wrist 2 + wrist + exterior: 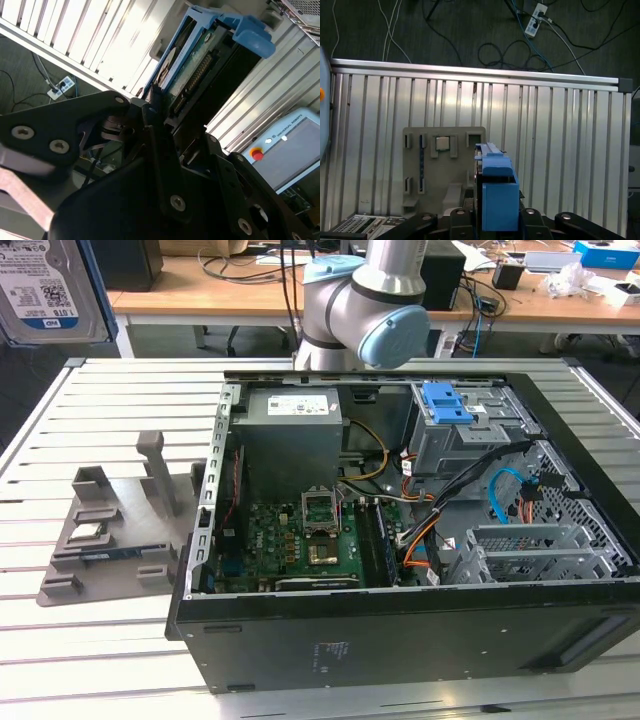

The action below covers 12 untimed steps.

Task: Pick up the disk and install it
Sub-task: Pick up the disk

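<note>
Blue-railed disk (496, 185) clamped in your pincer (492, 216), held clear above the counter (560, 150).

In both wrist views your pincer's black fingers (160, 150) press on either side of the disk, which stands on edge; its connector side shows in the second wrist view. Below it, in the first wrist view, the grey slotted stand (440, 165) lies on the slatted metal counter. Past the counter's rim the dark floor (445, 30) carries cables and a power strip (536, 22). In the exterior view the stand sits to the exterior view's left of the open computer case (400, 640), just beside it, and the blue-tabbed drive cage (445, 405) is inside the case at its far side.
</note>
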Each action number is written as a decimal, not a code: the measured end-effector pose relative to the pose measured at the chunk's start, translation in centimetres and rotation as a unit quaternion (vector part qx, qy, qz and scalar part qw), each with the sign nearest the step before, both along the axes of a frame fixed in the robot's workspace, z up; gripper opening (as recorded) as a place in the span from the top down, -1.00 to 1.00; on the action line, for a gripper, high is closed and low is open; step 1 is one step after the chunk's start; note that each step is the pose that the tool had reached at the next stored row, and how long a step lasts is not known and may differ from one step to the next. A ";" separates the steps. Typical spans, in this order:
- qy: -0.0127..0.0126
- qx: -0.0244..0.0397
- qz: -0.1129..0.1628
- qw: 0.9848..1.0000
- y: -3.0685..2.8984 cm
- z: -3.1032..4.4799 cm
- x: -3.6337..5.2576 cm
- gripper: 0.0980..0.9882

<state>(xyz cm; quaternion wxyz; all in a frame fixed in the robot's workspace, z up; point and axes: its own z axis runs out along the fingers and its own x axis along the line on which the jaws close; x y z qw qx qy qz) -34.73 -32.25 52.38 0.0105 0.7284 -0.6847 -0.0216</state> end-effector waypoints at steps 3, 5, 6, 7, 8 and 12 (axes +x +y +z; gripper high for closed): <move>0.000 0.000 0.000 1.000 0.00 0.00 0.49 0.40; 0.000 0.000 0.000 1.000 0.00 0.00 1.23 0.40; 0.000 0.000 0.000 1.000 -0.01 0.00 1.60 0.40; 0.000 0.000 0.000 1.000 -0.01 0.00 1.85 0.40; 0.000 0.000 0.000 1.000 -0.01 0.00 2.14 0.40; 0.000 0.000 0.000 1.000 0.00 -0.01 3.49 0.40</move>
